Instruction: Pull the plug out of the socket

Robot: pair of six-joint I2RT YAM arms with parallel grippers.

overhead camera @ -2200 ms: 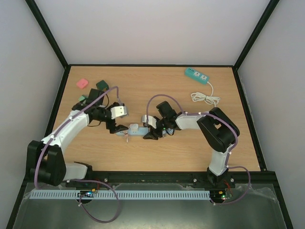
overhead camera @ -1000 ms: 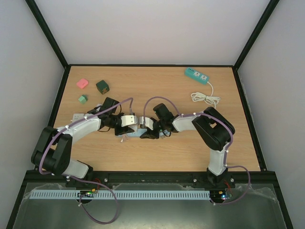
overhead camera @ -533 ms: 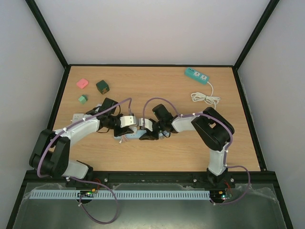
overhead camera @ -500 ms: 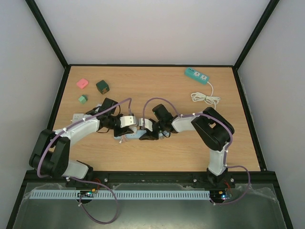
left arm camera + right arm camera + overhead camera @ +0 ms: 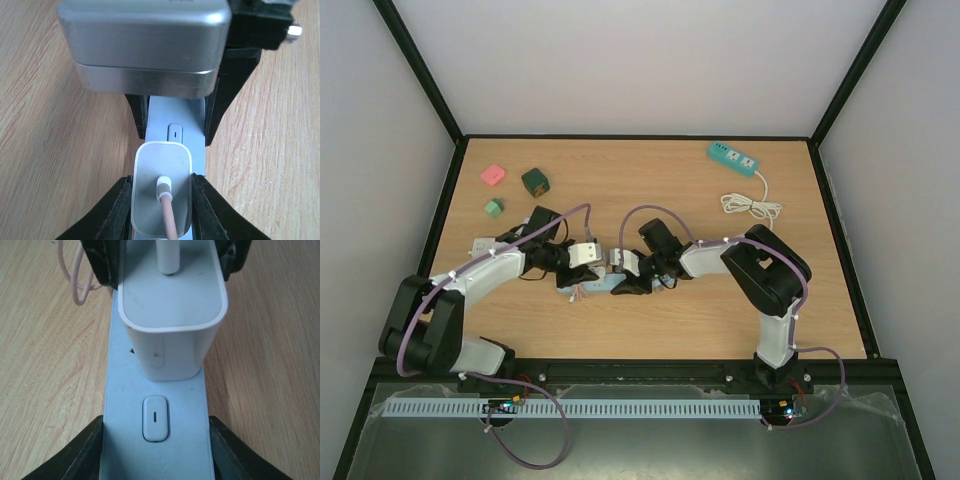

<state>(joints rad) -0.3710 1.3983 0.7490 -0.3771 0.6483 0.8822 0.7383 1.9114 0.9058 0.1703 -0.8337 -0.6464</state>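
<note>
"Where was the plug [image 5: 150, 172] at that moment?"

"It was seated upright in the pale blue socket [image 5: 156, 390], which lay flat on the tabletop [image 5: 670, 190] between my two arms. A pinkish cable [image 5: 168, 220] ran out of the plug's top."

"And your end effectors?"

"My left end effector [image 5: 161, 200] was clenched on the plug, with black fingers [image 5: 117, 212] pressed against both sides of its white body. My right end effector [image 5: 156, 452] grasped the socket itself along its two long edges, close to the switch button [image 5: 155, 425]. The two faced each other closely."

"Anything else around?"

"A teal power strip [image 5: 733, 158] lay at the far right. A pink block [image 5: 493, 175], a dark green block [image 5: 534, 181] and a small green block [image 5: 494, 207] sat at the far left, well apart from the socket."
</note>
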